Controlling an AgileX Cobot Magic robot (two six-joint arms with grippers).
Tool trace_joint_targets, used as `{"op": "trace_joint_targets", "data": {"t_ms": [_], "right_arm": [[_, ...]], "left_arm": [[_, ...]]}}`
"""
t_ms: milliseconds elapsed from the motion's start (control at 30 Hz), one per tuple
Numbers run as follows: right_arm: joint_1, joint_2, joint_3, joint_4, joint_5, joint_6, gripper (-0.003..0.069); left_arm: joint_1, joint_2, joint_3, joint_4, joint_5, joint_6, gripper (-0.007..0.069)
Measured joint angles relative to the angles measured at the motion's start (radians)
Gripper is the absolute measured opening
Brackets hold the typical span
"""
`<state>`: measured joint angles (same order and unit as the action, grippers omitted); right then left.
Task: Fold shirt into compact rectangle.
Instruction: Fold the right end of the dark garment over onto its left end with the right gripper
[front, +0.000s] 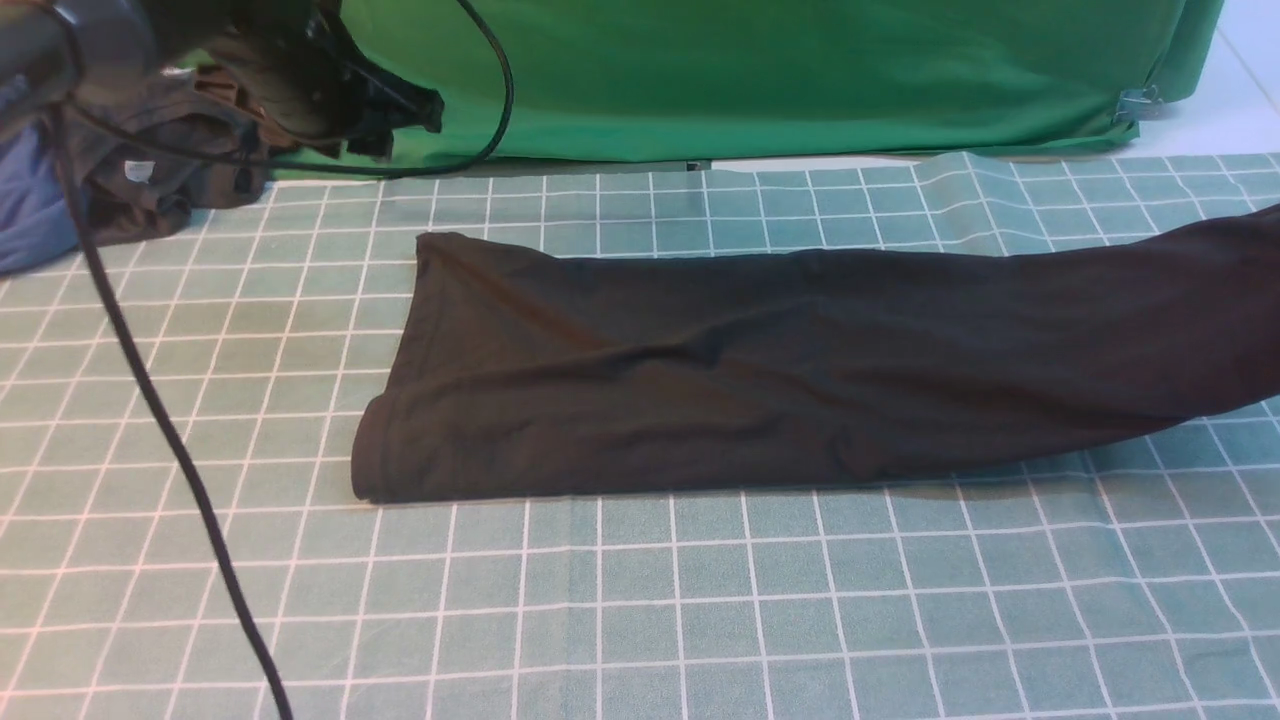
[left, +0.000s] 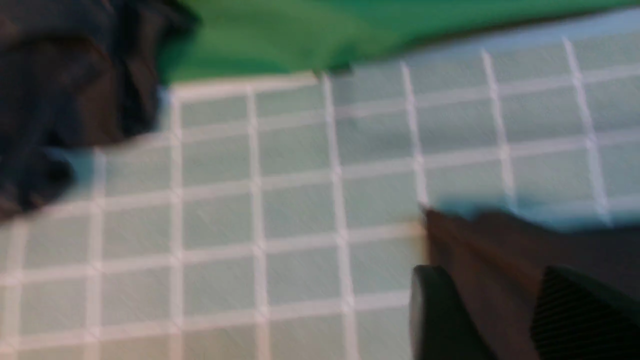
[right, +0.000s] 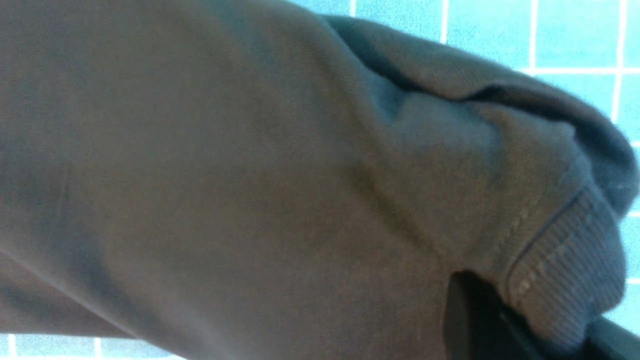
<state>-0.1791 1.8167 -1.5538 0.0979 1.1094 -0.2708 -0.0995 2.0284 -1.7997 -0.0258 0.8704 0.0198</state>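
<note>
The black shirt (front: 760, 370) lies on the checked table cover as a long folded strip. Its left end rests flat, and its right end rises off the table and leaves the front view at the right edge. My left gripper (front: 395, 115) hangs at the far left, up and away from the shirt. In the blurred left wrist view my left gripper (left: 500, 320) is open, holding nothing, with the shirt's corner (left: 480, 235) lying beyond it. My right gripper (right: 545, 325) is shut on the shirt (right: 225, 175) at a ribbed band (right: 565, 270); this gripper is outside the front view.
A pile of dark grey clothing with a white tag (front: 150, 180) and a blue cloth (front: 30, 210) sit at the far left corner. The green cloth (front: 780, 70) hangs along the back. A black cable (front: 160, 420) crosses the left side of the table cover (front: 700, 600).
</note>
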Motion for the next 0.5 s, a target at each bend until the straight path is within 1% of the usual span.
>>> {"op": "trace_joint_targets", "data": {"t_ms": [33, 67, 100, 167, 233, 333, 433, 500], "right_arm": [[0.0, 0.0, 0.0, 0.0, 0.0, 0.0, 0.0066], [0.0, 0.0, 0.0, 0.0, 0.0, 0.0, 0.0067], [0.0, 0.0, 0.0, 0.0, 0.0, 0.0, 0.0067], [0.0, 0.0, 0.0, 0.0, 0.0, 0.0, 0.0068], [0.0, 0.0, 0.0, 0.0, 0.0, 0.0, 0.007], [0.0, 0.0, 0.0, 0.0, 0.002, 0.0, 0.0072], [0.0, 0.0, 0.0, 0.0, 0.002, 0.0, 0.0074], [0.0, 0.0, 0.0, 0.0, 0.003, 0.0, 0.0074]], "left_arm": [[0.0, -0.001, 0.0, -0.017, 0.007, 0.0, 0.0167], [0.0, -0.006, 0.017, -0.145, 0.037, 0.077, 0.0088], [-0.004, -0.007, 0.043, -0.249, 0.046, 0.132, 0.0054], [-0.026, -0.007, 0.102, -0.369, 0.034, 0.206, 0.002], [-0.073, -0.006, 0.164, -0.42, -0.001, 0.254, 0.0007], [-0.143, 0.0, 0.243, -0.44, -0.084, 0.277, 0.0001], [-0.195, 0.012, 0.298, -0.447, -0.179, 0.251, 0.0001], [-0.201, 0.027, 0.304, -0.446, -0.2, 0.224, 0.0001]]}}
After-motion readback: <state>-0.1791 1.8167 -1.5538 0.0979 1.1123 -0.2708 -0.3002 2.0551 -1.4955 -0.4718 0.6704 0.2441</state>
